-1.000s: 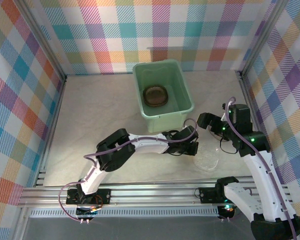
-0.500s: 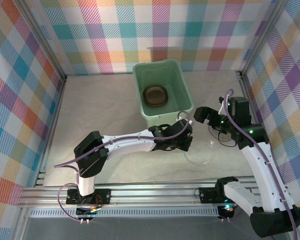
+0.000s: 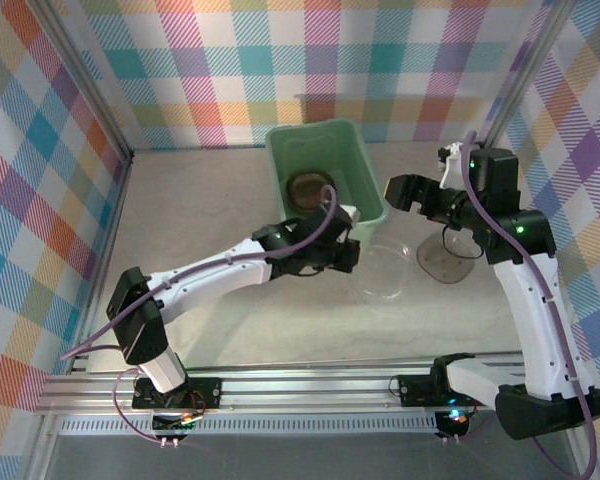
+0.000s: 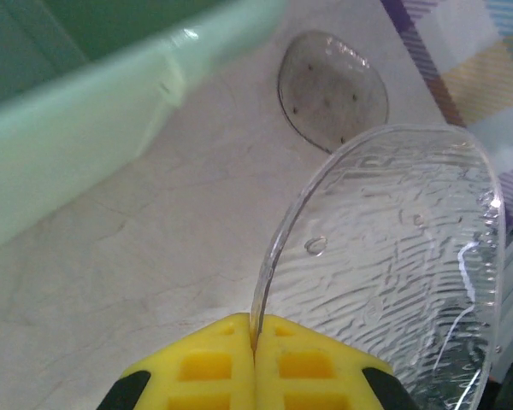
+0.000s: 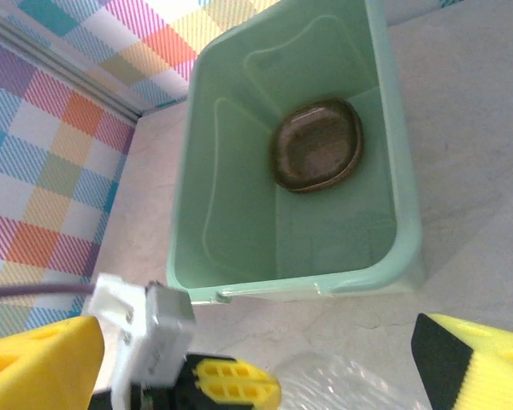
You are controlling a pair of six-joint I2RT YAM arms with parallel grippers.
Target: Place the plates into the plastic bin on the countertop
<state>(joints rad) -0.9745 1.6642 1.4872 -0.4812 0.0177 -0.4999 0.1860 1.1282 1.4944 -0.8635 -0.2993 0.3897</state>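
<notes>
Left fingers (image 4: 255, 335) are pressed tight on the edge of a clear plate (image 4: 393, 256). The two yellow tips pinch its rim between them. In the left wrist view the plate sticks out to the right and is tipped on a slant. It has bumpy, wavy lines all over it.

From above, the left fingers sit just in front of the green bin (image 3: 280, 185), by its near wall. The clear plate hangs out to the right of them. It is close to the bin's near right corner and not inside the bin.

Right fingers (image 3: 398, 190) are spread wide apart and hold nothing. They hang in the air just beside the right wall of the bin. Their wrist view looks down into the bin, with one yellow finger at each bottom corner.

Inside the bin, brown plates (image 3: 310, 190) lie in a small pile on its floor. One more smoky plate (image 3: 447, 258) lies flat on the tabletop (image 3: 200, 210), under the right arm. It is just to the right of the clear plate, but I cannot tell if the two touch. Bright plaid walls (image 3: 230, 70) stand around the tabletop.
</notes>
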